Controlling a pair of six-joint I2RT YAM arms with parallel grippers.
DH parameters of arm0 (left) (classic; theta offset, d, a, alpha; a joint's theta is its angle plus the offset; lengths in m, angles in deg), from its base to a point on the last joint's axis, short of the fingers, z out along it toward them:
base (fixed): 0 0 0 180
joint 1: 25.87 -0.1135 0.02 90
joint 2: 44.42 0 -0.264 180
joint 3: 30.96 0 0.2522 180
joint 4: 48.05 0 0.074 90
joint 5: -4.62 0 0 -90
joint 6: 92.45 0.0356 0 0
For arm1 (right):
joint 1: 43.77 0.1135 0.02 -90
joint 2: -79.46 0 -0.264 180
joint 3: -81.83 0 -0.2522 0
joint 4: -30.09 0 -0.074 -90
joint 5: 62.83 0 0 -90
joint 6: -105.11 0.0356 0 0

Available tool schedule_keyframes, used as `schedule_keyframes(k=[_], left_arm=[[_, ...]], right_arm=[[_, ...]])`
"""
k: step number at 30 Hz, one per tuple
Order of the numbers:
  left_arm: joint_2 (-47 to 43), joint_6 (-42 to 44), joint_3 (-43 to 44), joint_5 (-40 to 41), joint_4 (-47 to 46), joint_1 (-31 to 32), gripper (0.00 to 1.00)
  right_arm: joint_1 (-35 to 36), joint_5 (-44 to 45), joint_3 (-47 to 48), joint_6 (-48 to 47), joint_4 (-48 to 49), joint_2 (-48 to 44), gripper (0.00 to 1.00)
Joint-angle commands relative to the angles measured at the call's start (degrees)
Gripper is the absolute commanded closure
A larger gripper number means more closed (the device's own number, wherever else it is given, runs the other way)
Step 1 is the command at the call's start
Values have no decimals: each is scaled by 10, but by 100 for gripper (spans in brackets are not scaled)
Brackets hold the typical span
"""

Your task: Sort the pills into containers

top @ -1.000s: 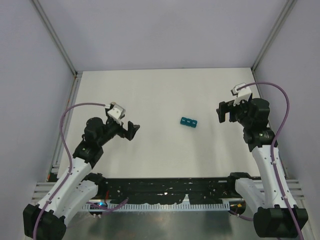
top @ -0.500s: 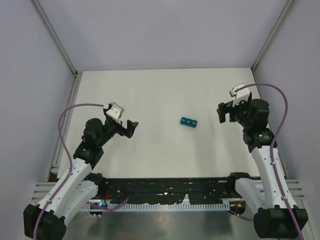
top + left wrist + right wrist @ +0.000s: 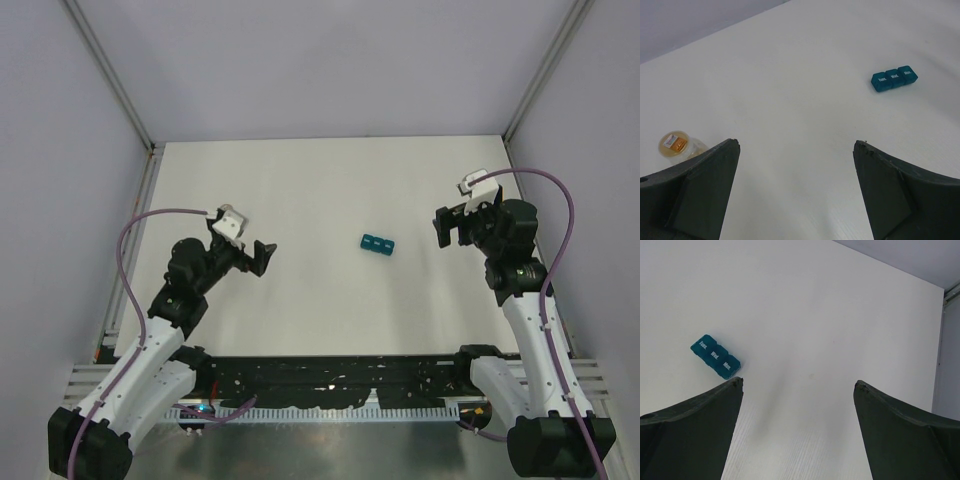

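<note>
The containers (image 3: pixel 378 244), a teal strip of three joined compartments with lids shut, lie mid-table. They also show in the left wrist view (image 3: pixel 894 78) and the right wrist view (image 3: pixel 715 356). A small clear vial (image 3: pixel 678 146) with tan-orange contents, probably the pills, stands near my left finger. Single pills cannot be told apart, and I cannot make out the vial in the top view. My left gripper (image 3: pixel 262 258) (image 3: pixel 796 142) is open and empty, well left of the strip. My right gripper (image 3: pixel 445 225) (image 3: pixel 799 382) is open and empty, right of the strip.
The white table (image 3: pixel 320 190) is bounded by grey walls at the back and sides, with metal frame posts (image 3: pixel 108 80) at the corners. A black rail (image 3: pixel 330 375) runs along the near edge by the arm bases.
My left gripper has barely moved. The right arm has barely shifted. The strip has not moved.
</note>
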Motion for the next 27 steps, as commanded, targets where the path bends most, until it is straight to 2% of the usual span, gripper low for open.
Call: schedule_keyframes(k=[1,18,27], left_arm=[[-5,10,-2,8,-37,-3,0],[-7,25,-16,-9,-46,-5,0],[6,100,-115,-112,-176,-5,0]], right_arm=[[-2,-3,1,-7,31,-9,5],[-2,-6,-4,-13,33,-13,5],[-2,-6,-7,-17,36,-11,5]])
